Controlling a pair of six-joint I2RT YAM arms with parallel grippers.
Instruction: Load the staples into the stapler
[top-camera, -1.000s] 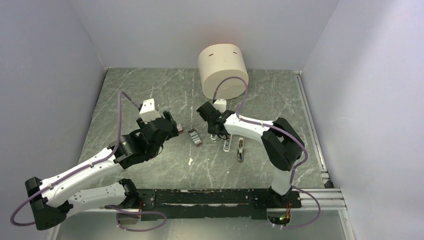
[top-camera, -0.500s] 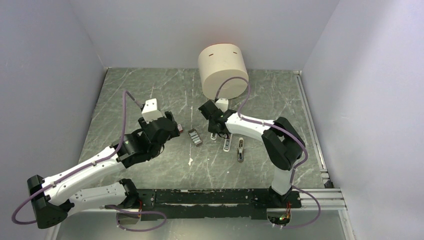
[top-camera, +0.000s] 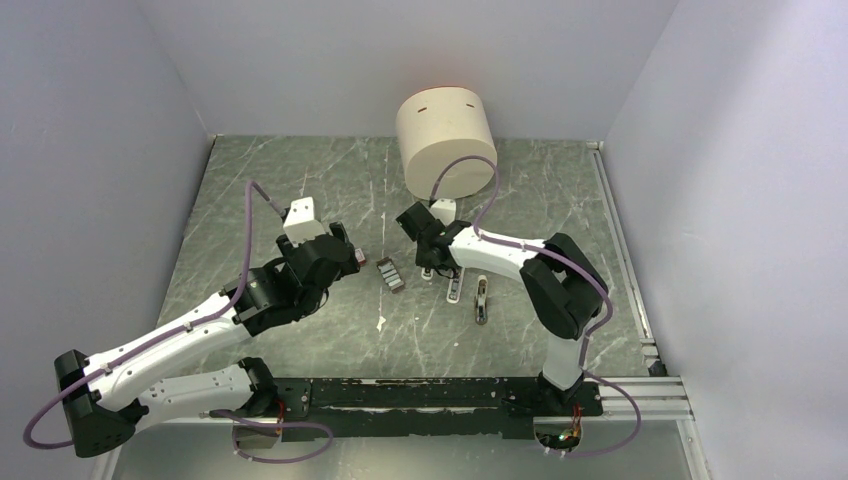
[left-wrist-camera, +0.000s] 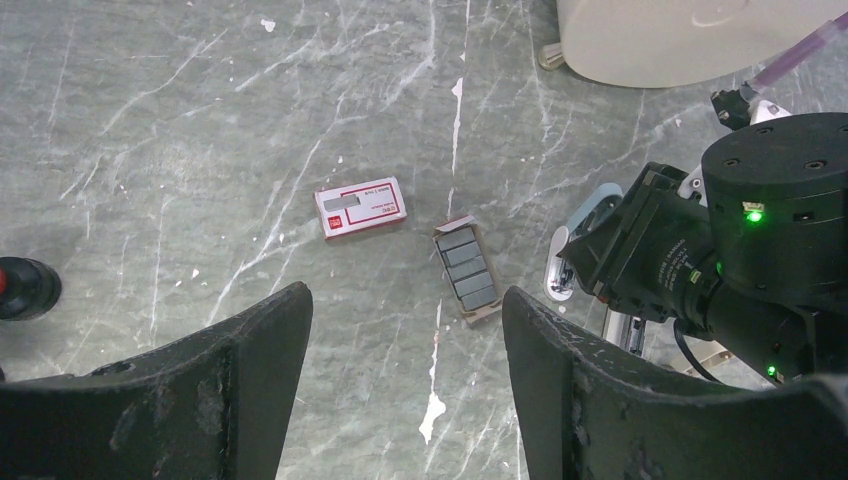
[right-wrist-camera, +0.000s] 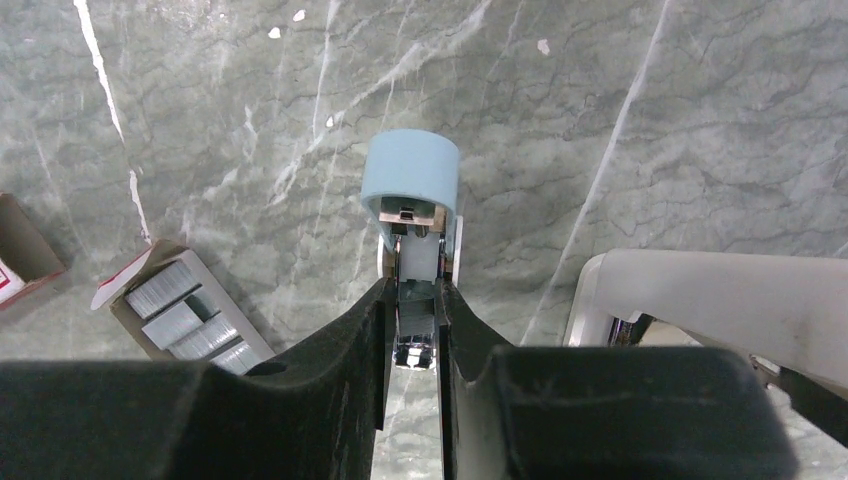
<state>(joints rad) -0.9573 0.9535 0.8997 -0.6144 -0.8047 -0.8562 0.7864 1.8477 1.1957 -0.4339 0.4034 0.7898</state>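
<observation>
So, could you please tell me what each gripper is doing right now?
Left gripper: open, holding nothing.
Right gripper: part open around the metal under the pale blue piece.

You have a smooth, white-veined grey-green stone-look table top (left-wrist-camera: 180, 120), a red-and-white paper box (left-wrist-camera: 362, 209), dull grey ridged metal staple blocks (left-wrist-camera: 467, 270) in a brown card tray (left-wrist-camera: 483, 314), and a smooth pale blue plastic piece (right-wrist-camera: 411, 180) over shiny metal

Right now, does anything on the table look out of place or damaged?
The inner tray of grey staples lies outside the red-and-white box, apart from it and askew, one end flap open. White flecks dot the table.
</observation>
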